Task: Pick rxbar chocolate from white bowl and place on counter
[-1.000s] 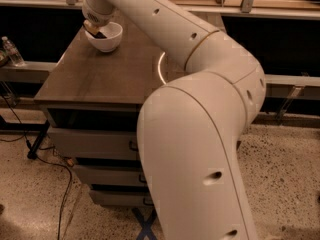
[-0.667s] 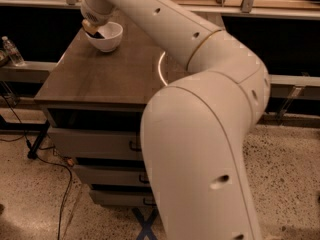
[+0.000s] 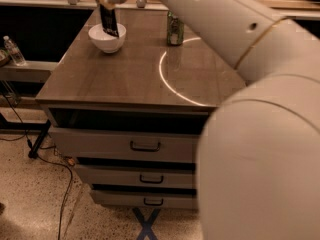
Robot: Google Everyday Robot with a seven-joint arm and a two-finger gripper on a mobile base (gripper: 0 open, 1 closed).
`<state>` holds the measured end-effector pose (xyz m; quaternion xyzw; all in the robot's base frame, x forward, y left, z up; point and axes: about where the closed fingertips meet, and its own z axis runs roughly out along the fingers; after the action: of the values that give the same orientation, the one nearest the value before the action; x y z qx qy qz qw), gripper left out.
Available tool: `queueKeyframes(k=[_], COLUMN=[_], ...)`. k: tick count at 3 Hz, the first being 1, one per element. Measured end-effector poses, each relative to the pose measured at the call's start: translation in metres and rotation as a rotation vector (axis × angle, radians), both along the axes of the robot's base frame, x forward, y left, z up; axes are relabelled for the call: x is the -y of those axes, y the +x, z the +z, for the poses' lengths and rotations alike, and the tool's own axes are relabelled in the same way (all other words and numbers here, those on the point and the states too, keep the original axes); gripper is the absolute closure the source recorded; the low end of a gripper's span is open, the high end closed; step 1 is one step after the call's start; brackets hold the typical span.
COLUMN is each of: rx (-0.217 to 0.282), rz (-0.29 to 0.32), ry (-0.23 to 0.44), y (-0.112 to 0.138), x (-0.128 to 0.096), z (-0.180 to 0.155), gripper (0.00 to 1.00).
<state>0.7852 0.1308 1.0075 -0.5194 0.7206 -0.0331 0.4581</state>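
The white bowl [image 3: 107,40] stands at the far left of the counter [image 3: 130,79]. My gripper [image 3: 106,1] is right above the bowl, at the top edge of the view, shut on the upper end of the rxbar chocolate [image 3: 108,21]. The black bar hangs upright from the gripper. Its lower end is at the level of the bowl's rim, over the bowl's inside. My white arm [image 3: 240,44] reaches in from the right and fills the right side of the view.
A green drink can [image 3: 175,29] stands on the counter to the right of the bowl, by a bright curved reflection [image 3: 165,76]. Three drawers [image 3: 145,145] with dark handles are below. A water bottle [image 3: 13,50] stands on a low shelf at the left.
My gripper has risen from the bowl with the black bar, which now hangs upright over it. The arm has shifted, and the green can now shows.
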Motion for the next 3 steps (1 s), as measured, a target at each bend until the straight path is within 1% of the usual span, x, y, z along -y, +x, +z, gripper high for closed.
queueKeyframes(k=[1, 2, 3], rx=[0.012, -0.003, -0.097], rz=[-0.055, -0.098, -0.101], ry=[0.003, 0.016, 0.031], y=[-0.017, -0.045, -0.075], x=[0.040, 0.077, 0.092], z=[0.009, 0.009, -0.023], gripper=[1.00, 1.00, 1.00])
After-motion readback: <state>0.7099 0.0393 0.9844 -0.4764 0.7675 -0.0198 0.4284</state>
